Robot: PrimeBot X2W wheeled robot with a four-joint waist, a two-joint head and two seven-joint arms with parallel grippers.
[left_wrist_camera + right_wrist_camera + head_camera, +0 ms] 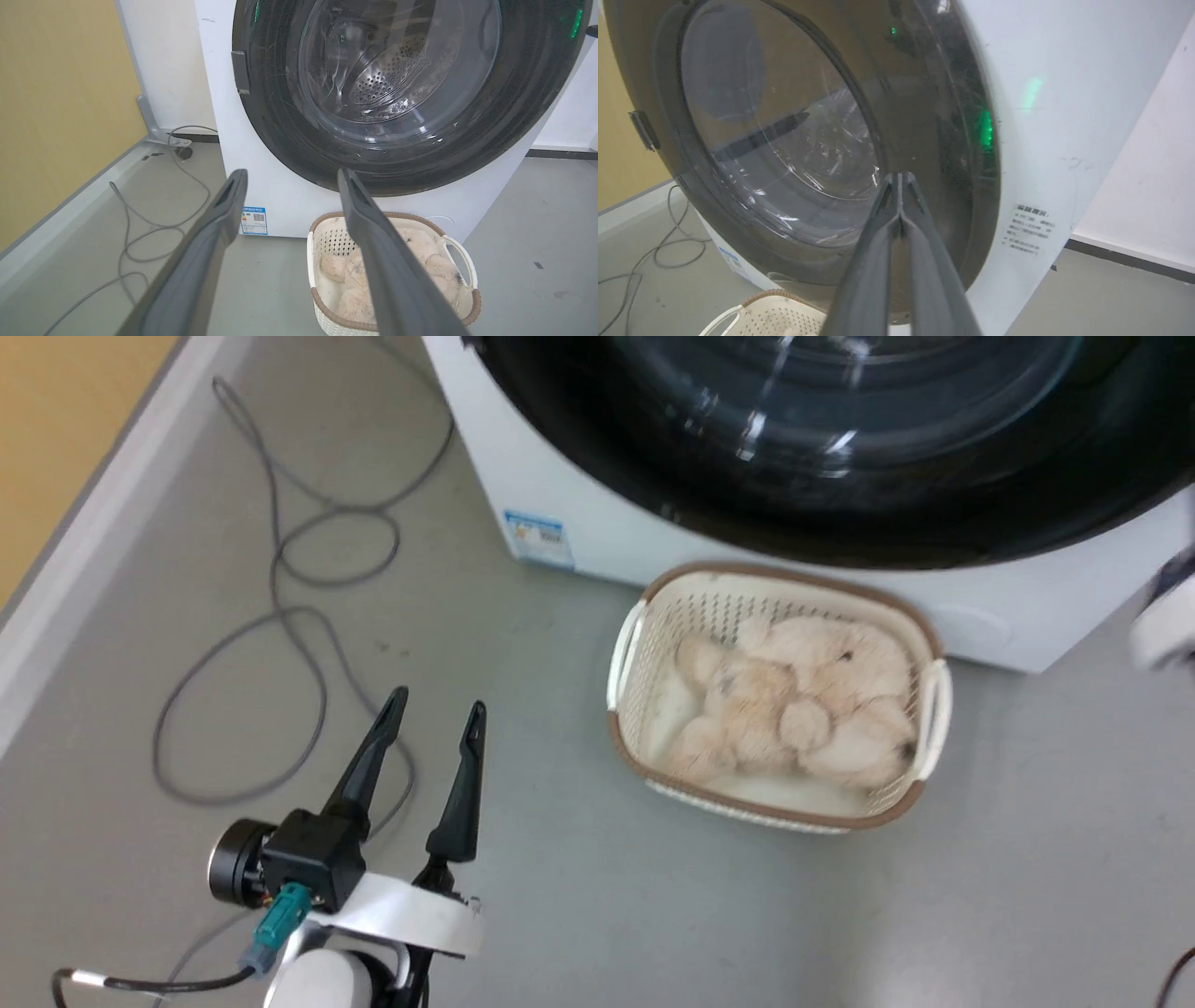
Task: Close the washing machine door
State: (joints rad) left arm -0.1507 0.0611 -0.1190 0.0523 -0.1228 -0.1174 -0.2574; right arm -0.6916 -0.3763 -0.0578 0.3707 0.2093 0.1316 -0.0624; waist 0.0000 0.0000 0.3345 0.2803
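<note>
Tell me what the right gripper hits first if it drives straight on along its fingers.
The washing machine door: the right gripper, fingers together, points at its dark outer rim, with nothing in between. The gap looks short, but depth is unclear.

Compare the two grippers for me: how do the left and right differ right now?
The left gripper is open, fingers spread wide; the right gripper is shut, fingertips together. The left gripper hangs low over the floor, back from the washing machine; the right gripper points at the dark rim of the washing machine door, close up. Both hold nothing.
</note>
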